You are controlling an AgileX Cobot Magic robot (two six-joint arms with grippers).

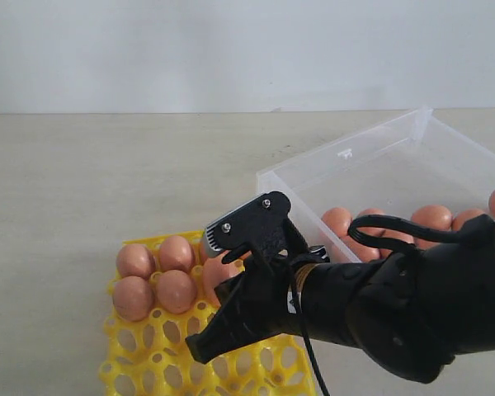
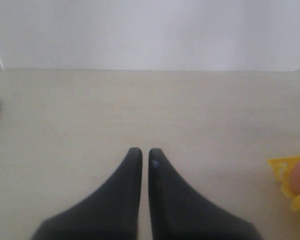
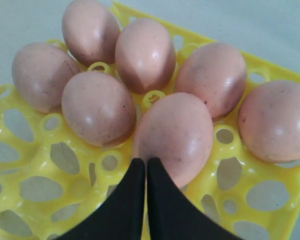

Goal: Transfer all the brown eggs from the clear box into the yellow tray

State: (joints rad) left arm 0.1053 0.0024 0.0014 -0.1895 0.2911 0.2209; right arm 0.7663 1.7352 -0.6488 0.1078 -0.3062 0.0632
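R gripper (image 1: 200,348) hangs low over the tray (image 1: 109,367). Its black arm (image 1: 412,305) reaches in from the right, across the front of the box (image 1: 313,188). Fingers are pressed together w/ no gap and nothing held. In the R wrist view the tips sit right at the near edge of the nearest egg (image 3: 175,137), which is seated in a cup; can't tell if they touch it.

Eggs (image 1: 176,252): R wrist view shows seven in the tray, packed side by side in the far cups, w/ the near cups bare lattice. In the ext. view four show clearly at the tray's back left and a fifth is partly hidden behind the gripper mount. At least five more lie in the box, along its near wall, partly hidden by the arm and a black cable (image 1: 396,221).

Box stands on the table (image 1: 107,181), just behind and right of the tray, a small tab (image 1: 344,153) on its back wall.

L gripper (image 2: 145,151) shows only in its own wrist view. Fingers are all but together, w/ a thin slit between and nothing in them, above bare table. A tray corner w/ one egg sits off to the side.
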